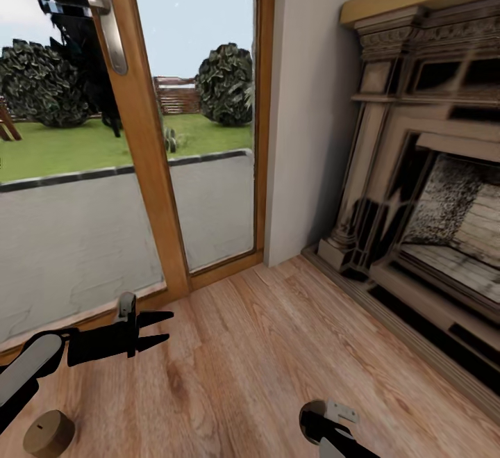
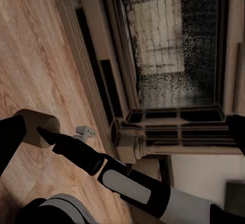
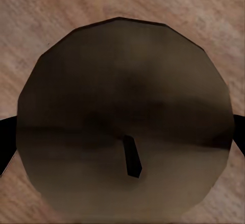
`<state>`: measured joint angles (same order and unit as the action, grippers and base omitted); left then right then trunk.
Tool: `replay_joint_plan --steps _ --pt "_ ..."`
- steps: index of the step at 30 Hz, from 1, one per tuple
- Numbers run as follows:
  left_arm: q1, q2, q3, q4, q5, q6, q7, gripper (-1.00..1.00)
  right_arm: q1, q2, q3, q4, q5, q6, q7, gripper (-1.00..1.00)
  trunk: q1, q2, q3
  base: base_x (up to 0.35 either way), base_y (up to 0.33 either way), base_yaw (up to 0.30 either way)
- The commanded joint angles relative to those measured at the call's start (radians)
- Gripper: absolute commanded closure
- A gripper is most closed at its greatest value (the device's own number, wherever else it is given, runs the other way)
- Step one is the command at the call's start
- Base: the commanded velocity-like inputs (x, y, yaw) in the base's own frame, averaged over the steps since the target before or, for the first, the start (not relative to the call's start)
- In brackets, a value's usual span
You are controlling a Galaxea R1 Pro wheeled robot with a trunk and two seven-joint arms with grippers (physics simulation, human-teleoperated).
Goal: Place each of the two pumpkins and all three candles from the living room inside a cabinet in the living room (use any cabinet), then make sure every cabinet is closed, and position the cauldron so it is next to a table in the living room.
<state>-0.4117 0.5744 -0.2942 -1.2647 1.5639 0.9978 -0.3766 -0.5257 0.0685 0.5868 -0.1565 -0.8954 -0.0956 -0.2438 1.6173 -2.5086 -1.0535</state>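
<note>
A dull brown candle with a short dark wick sits between the fingers of my right gripper, which is shut on it above the wood floor. The left wrist view shows the same candle at the end of my right arm, in the right gripper. Another stubby brown candle stands on the floor at the near left, below my left forearm. My left gripper hovers open over the floor near the glass door, with nothing between its fingers. The pumpkins, cabinet and cauldron are out of view.
A tall wood-framed glass door looks onto a garden at the left. A carved fireplace with a raised hearth runs along the right wall. Open wood floor lies between them.
</note>
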Motion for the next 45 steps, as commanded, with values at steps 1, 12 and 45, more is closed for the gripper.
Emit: replay_joint_plan --steps 1,12,45 --pt "-0.001 0.001 -0.002 0.001 -0.006 0.000 -0.008 -1.00 0.000 0.000 0.008 0.000 -0.012 -0.004 -0.005 1.00 -0.001 0.000 0.003 0.000 0.000 0.000" --pt "-0.001 0.002 -0.002 0.001 -0.007 -0.001 -0.008 -1.00 -0.001 0.001 0.008 0.000 -0.007 -0.004 -0.005 1.00 -0.002 0.001 0.015 0.000 0.000 0.158" --pt "-0.001 0.002 0.000 0.002 -0.029 -0.004 0.001 -1.00 0.000 0.001 0.008 0.000 -0.005 -0.004 -0.005 1.00 -0.002 0.001 0.015 0.000 0.000 0.289"
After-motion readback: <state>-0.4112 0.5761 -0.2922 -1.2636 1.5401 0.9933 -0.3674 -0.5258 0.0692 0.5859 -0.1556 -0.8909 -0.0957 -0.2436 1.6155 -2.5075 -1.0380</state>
